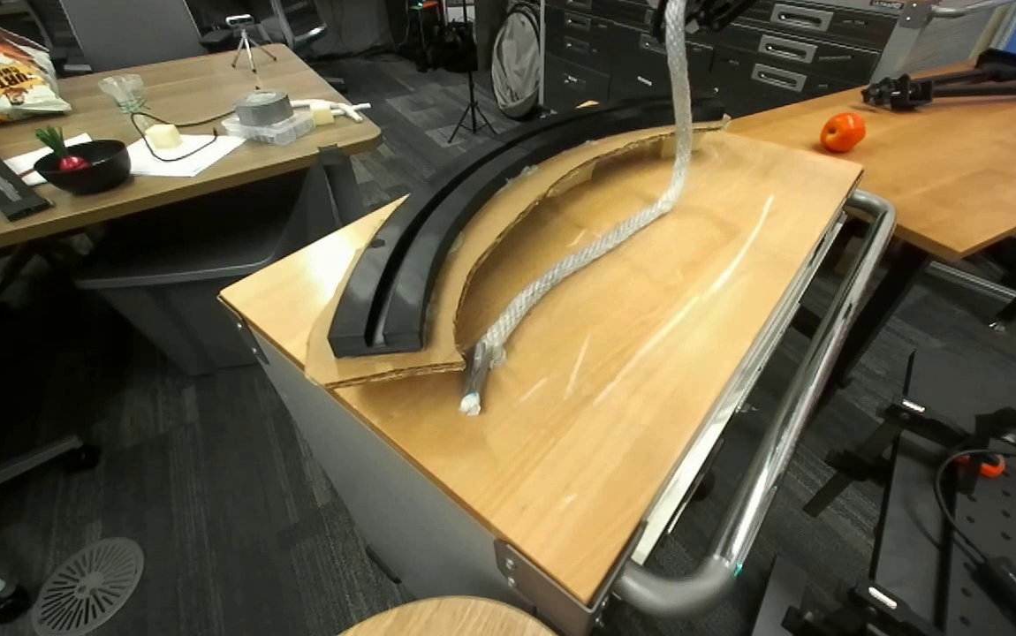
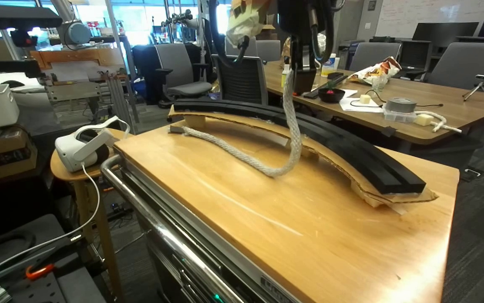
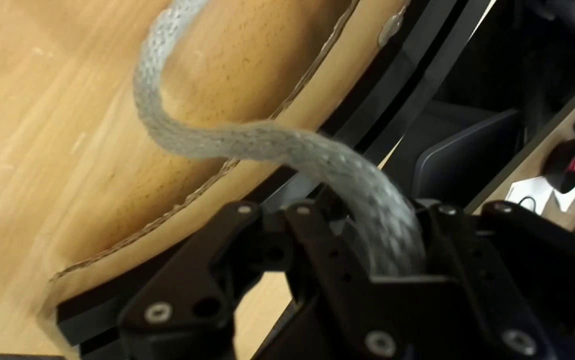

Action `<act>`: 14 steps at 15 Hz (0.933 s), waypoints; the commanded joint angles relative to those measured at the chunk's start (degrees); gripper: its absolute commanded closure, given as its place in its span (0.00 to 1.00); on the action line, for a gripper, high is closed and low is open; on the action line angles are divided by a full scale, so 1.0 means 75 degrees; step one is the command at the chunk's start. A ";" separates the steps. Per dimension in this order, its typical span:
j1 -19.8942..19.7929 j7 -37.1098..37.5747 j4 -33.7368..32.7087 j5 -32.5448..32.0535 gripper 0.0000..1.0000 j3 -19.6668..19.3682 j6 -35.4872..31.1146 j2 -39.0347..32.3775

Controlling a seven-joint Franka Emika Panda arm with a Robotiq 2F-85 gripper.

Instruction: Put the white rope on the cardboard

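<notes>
"One white rope (image 2: 293, 130) is seen; where is it placed?"

"Its lower stretch is laid on the wooden tabletop (image 1: 614, 424), inside the curve of the black-topped cardboard arc (image 1: 490, 234)."

"And the upper stretch?"

"Raised, it is grasped by the hand (image 3: 377, 215); the free end (image 1: 474, 380) is seen just beside the arc's inner corner."
</notes>
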State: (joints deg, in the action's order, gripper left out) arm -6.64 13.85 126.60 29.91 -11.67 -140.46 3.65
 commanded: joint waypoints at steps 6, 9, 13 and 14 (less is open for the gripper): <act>-0.0187 0.0111 -0.1714 -0.0044 0.97 0.0275 0.0385 -0.1360; -0.0238 0.0767 -0.2122 -0.0921 0.97 0.0176 0.0474 -0.1878; -0.0077 0.2226 -0.2451 -0.2910 0.97 -0.0175 0.0375 -0.2535; -0.0056 0.2484 -0.2542 -0.3258 0.97 -0.0252 0.0464 -0.2682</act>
State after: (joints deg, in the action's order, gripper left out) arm -8.13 26.11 111.62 12.69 -11.59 -138.59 -12.65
